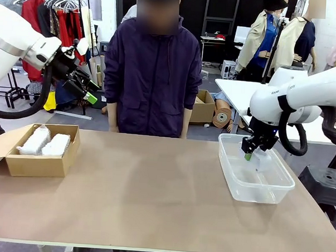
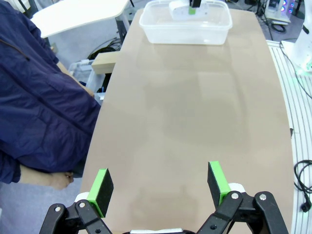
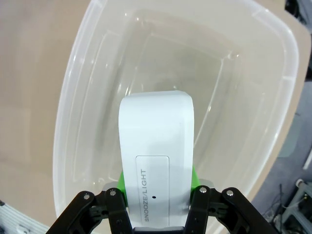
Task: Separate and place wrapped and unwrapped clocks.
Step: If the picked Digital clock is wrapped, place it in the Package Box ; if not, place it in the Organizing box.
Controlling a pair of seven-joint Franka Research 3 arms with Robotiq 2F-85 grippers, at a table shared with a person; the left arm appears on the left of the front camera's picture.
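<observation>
1. The bare white clock [image 3: 156, 161] is clamped between the green pads of the right gripper [image 3: 157, 181], hanging over the inside of the clear plastic tub [image 3: 73, 68]; a panel on it reads "SNOOZE/LIGHT".
2. In the front view, the right gripper [image 1: 250, 153] sits just above the tub [image 1: 277, 189], which stands on the table's right side.
3. The two bubble-wrapped clocks [image 1: 44, 143] lie side by side in the open cardboard box [image 1: 35, 166] at the table's left end.
4. The left gripper [image 1: 90, 94] hangs raised over the table beside the box, its jaws spread wide with nothing between them; its green pads [image 2: 102, 191] frame the bare brown table [image 2: 190, 122].
5. A person in a dark jacket [image 1: 153, 75] stands at the far edge, arms down.
</observation>
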